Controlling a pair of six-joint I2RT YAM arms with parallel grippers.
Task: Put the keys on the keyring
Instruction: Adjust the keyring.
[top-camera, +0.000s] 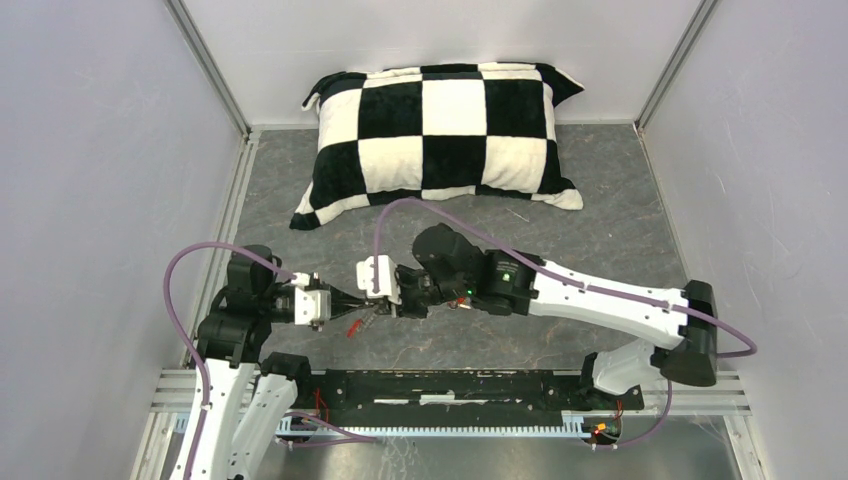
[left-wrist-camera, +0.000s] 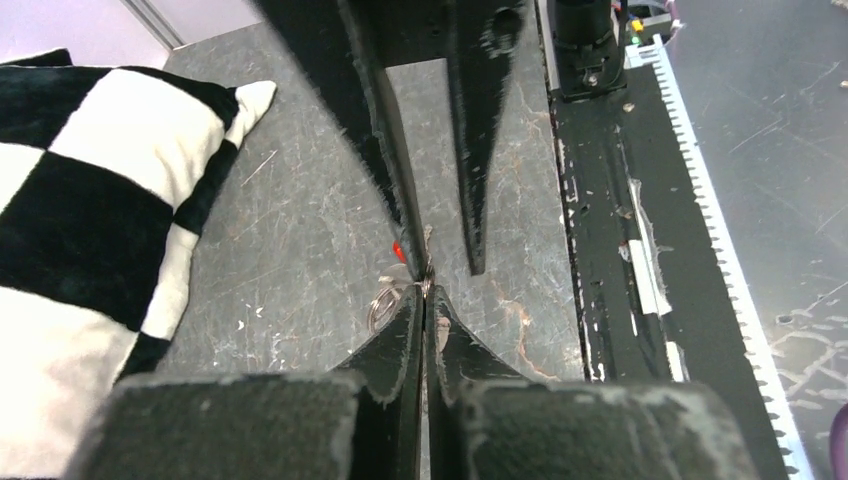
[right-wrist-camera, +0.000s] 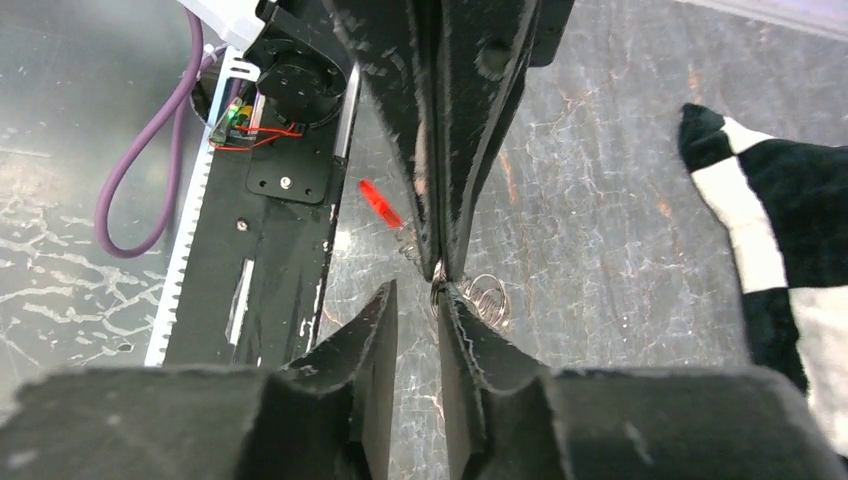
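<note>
My left gripper (top-camera: 350, 304) is shut on the keyring (right-wrist-camera: 486, 296), a thin silvery coil of wire held well above the table. Its short red section (right-wrist-camera: 380, 203) sticks out beside the left fingers and hangs below the tips in the top view (top-camera: 352, 327). The coil also shows in the left wrist view (left-wrist-camera: 384, 305). My right gripper (right-wrist-camera: 418, 292) is open and meets the left gripper tip to tip. One of its fingers (right-wrist-camera: 462, 312) touches the wire at the left fingertips; the other stands apart. I cannot make out the two small keys in any view.
A black-and-white checkered pillow (top-camera: 440, 135) lies at the back of the grey table. The black base rail with its toothed white strip (top-camera: 450, 392) runs along the near edge. Grey walls close in the left and right sides.
</note>
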